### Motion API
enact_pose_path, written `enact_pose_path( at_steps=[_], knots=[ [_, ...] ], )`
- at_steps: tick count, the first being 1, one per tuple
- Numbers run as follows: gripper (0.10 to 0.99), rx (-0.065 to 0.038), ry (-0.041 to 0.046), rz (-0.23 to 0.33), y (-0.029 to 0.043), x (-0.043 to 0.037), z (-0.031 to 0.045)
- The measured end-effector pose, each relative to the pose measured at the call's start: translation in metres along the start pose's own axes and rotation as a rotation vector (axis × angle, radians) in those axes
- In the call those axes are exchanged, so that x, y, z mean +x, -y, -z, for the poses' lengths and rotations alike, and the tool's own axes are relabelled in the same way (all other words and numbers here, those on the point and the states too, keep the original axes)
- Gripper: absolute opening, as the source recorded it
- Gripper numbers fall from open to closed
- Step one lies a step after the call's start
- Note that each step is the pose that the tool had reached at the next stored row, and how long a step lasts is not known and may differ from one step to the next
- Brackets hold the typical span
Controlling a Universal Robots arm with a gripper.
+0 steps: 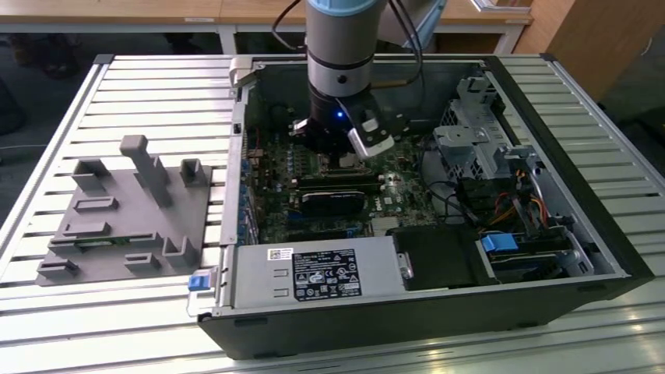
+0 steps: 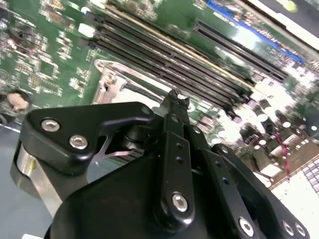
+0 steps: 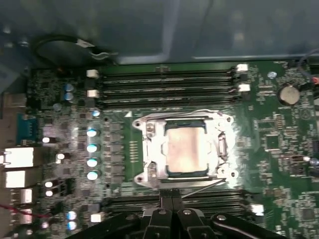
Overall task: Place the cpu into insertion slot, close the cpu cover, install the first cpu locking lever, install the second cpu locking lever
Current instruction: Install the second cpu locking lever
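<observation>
Your open computer case (image 1: 582, 234) fills the middle of the exterior view, on a slatted table (image 1: 124, 86); the arm (image 1: 340, 54) reaches down into it from the top centre; the green board (image 3: 279, 164) lies inside; your gripper (image 3: 172, 196) sits at the bottom centre of the first wrist view, fingers pressed together, holding nothing; just above it, mid-frame, the cpu cover (image 3: 152, 149) looks shut over the cpu (image 3: 187, 149) in the insertion slot (image 3: 187, 173).

I see the cpu (image 3: 187, 149), silvery-grey, lying flat in the insertion slot (image 3: 172, 174) at frame centre. The cpu cover (image 3: 154, 149) lies closed around it.
</observation>
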State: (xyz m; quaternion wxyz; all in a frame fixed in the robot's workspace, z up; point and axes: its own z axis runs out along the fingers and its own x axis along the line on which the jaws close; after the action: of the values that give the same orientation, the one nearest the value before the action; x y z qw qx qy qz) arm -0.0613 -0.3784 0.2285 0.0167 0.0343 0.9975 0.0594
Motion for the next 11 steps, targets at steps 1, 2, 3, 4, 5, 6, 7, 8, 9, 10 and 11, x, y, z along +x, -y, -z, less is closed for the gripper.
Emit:
enact_pose_path(
  at_steps=[1,2,3,4,5,6,7,8,9,10,11],
  knots=[
    [0.106,0.0,0.0001,0.0,0.0002,0.0023,-0.0001],
    [0.106,0.0,0.0002,0.0,0.0002,0.0034,-0.0007],
    [0.106,0.0,0.0001,0.0,0.0004,0.0042,-0.0017],
    [0.106,0.0,0.0,0.0,0.0007,0.0048,-0.0032],
    [0.106,0.0,0.0,0.0,0.0009,0.0051,-0.0048],
    [0.106,0.0,0.0,0.0,0.0012,0.0055,-0.0066],
    [0.106,-0.001,-0.0001,0.0,0.0014,0.0058,-0.0084],
    [0.106,-0.001,0.0,0.0,0.0016,0.0062,-0.0097],
    [0.106,-0.001,-0.0001,-0.001,0.0019,0.0065,-0.0106],
    [0.106,-0.002,-0.0002,-0.001,0.0024,0.0069,-0.011],
    [0.106,-0.004,-0.0003,-0.001,0.0033,0.0072,-0.0113]
  ],
)
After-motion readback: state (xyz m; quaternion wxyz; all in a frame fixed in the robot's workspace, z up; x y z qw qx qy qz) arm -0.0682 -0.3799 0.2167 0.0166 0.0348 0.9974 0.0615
